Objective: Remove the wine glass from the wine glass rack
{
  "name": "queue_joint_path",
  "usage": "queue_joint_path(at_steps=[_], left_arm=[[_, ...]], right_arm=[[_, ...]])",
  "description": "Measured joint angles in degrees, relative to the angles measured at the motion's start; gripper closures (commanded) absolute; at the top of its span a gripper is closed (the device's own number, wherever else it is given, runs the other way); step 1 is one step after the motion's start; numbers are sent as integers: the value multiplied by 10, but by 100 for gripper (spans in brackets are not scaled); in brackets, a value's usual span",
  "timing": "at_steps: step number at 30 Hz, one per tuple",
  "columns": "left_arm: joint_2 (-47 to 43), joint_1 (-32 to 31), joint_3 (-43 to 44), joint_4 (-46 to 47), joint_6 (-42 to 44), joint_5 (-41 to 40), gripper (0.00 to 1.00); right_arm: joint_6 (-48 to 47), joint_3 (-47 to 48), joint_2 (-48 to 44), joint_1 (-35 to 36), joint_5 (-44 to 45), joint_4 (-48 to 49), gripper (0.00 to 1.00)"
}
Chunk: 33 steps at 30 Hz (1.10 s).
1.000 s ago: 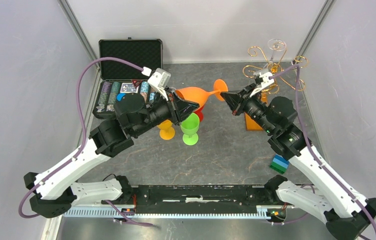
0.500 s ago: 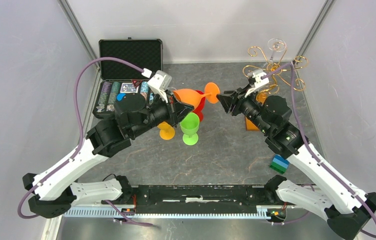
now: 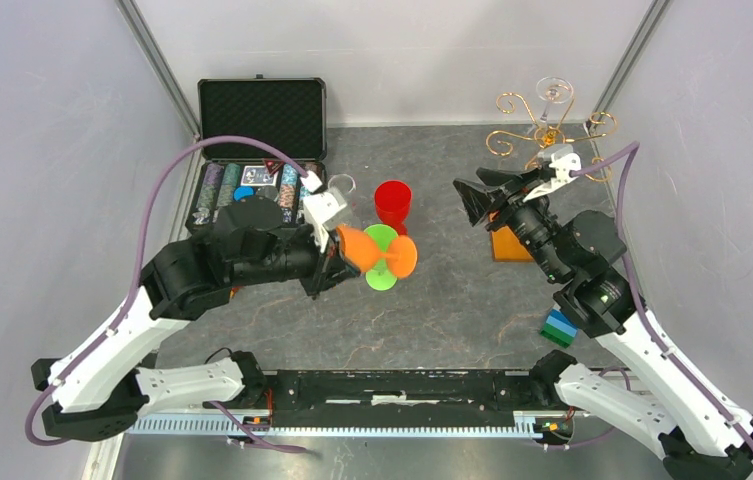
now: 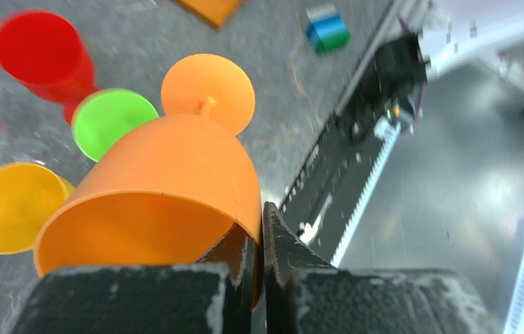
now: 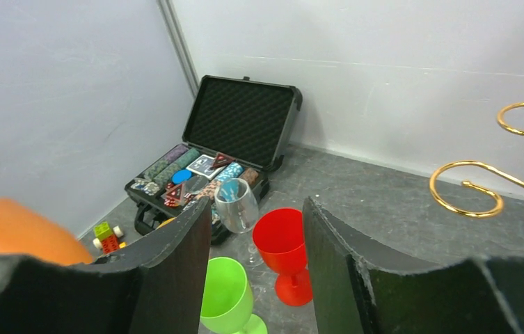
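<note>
My left gripper [image 3: 332, 262] [image 4: 262, 233] is shut on the rim of an orange wine glass [image 3: 357, 249] [image 4: 175, 167]. The glass lies sideways in the air, its foot [image 3: 404, 257] pointing right over the green glass [image 3: 382, 238]. The wine glass rack [image 3: 544, 128], a gold wire tree, stands at the back right on a wooden base [image 3: 508, 245]. Its curls [image 5: 469, 185] show in the right wrist view. A clear glass [image 3: 554, 91] hangs at the rack's top. My right gripper [image 3: 472, 193] [image 5: 257, 209] stands open and empty, left of the rack.
A red glass [image 3: 392, 202] [image 5: 281, 240], the green glass [image 5: 225, 292] and a clear glass [image 3: 341, 185] [image 5: 237, 203] stand mid-table. A yellow glass [image 4: 5, 209] stands by them. The open black chip case [image 3: 257, 110] lies back left. A blue-green block [image 3: 559, 327] sits by the right arm.
My right gripper opened, let go of the orange glass's foot and drew back to the right. My left arm pulled the glass nearer and lower, over the green glass.
</note>
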Motion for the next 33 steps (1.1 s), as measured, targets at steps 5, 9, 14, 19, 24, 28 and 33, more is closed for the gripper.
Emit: queue_joint_path(at_steps=[5, 9, 14, 19, 24, 28, 33], left_arm=[[10, 0, -25, -67, 38, 59, 98], [35, 0, -45, -104, 42, 42, 98], [79, 0, -78, -157, 28, -34, 98], [106, 0, -112, -193, -7, -97, 98], [123, 0, -131, -201, -36, -149, 98], [150, 1, -154, -193, -45, -168, 98], [175, 1, -172, -179, -47, -178, 93]], right_arm=[[-19, 0, -5, 0, 33, -8, 43], [-29, 0, -10, 0, 52, -15, 43], [-40, 0, -14, 0, 69, -30, 42], [-50, 0, -14, 0, 86, -36, 42], [-54, 7, -7, 0, 96, -44, 42], [-54, 8, -4, 0, 101, -54, 42], [-54, 9, -4, 0, 109, -61, 42]])
